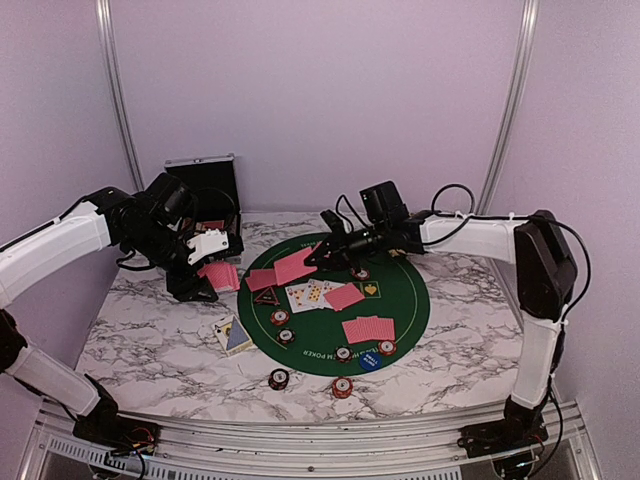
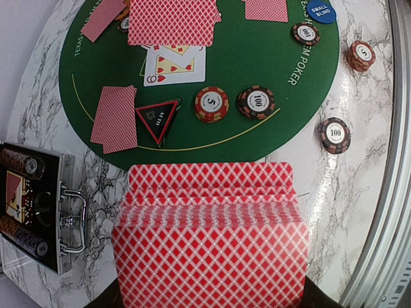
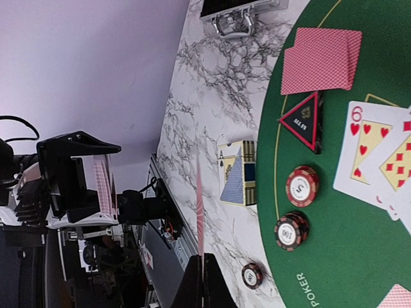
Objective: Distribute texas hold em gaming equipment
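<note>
My left gripper (image 1: 203,268) holds a fanned deck of red-backed cards (image 2: 212,237), held above the marble just left of the green mat (image 1: 405,290); the deck hides its fingers in the left wrist view. My right gripper (image 3: 204,282) is shut on a single red-backed card (image 1: 295,265), seen edge-on (image 3: 200,212), over the mat's left part. On the mat lie face-up cards (image 2: 173,64), face-down pairs (image 1: 368,328) (image 2: 115,119), a black triangular marker (image 2: 158,119), striped chips (image 2: 212,104) (image 2: 256,101) and a blue disc (image 2: 320,10).
An open silver case (image 1: 205,185) stands at the back left, close behind my left arm. A card box (image 1: 233,336) lies on the marble left of the mat. Two chips (image 1: 278,379) (image 1: 342,387) sit off the mat near the front edge.
</note>
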Robot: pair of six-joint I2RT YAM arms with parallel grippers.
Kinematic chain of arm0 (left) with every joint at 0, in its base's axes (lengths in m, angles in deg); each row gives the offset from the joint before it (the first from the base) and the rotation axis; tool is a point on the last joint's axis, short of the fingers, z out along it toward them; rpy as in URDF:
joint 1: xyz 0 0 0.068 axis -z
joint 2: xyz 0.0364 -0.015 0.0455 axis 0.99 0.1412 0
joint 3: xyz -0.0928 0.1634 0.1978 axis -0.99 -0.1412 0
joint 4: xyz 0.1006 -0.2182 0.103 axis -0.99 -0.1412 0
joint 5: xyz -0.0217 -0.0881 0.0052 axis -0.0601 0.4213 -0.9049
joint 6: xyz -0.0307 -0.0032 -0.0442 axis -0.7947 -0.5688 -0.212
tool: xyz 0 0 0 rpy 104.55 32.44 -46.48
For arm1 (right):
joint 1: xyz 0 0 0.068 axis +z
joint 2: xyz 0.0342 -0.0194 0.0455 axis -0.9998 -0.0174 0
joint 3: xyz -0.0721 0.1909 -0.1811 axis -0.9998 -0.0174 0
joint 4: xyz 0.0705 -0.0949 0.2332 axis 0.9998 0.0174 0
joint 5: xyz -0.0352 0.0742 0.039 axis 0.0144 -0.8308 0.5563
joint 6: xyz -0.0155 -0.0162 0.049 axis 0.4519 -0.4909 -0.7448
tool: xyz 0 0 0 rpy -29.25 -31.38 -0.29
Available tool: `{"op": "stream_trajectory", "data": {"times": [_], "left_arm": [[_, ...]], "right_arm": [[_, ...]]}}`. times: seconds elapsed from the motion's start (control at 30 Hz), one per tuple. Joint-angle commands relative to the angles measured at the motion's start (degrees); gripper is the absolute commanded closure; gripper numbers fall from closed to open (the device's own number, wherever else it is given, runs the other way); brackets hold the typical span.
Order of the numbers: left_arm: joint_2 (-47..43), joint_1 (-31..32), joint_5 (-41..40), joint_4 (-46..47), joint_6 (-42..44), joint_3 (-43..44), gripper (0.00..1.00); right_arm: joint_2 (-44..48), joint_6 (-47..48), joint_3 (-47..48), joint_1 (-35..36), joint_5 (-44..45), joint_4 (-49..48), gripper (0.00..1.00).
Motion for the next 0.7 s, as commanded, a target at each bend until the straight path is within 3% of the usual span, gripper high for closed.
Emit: {"op": "stream_trajectory", "data": {"times": [0.0,0.2,0.67], "left_arm": [[-1.64,-0.30,-0.02,-0.28,-0.12,-0.02,1.00],[-1.34,-0.30,0.31,-0.28,-0.21,0.33,1.00],[-1.58,-0.30,0.12,-0.53,-0.30,0.73,1.00]], "right_arm": [[3.30,8.25,-1.17,-3.25,1.29,8.33,1.00],[3.18,14.05,-5.18,-7.74,4.95,14.16,1.00],[-1.94,17.31,-7.68,-13.88,7.04,13.65,1.00]]}}
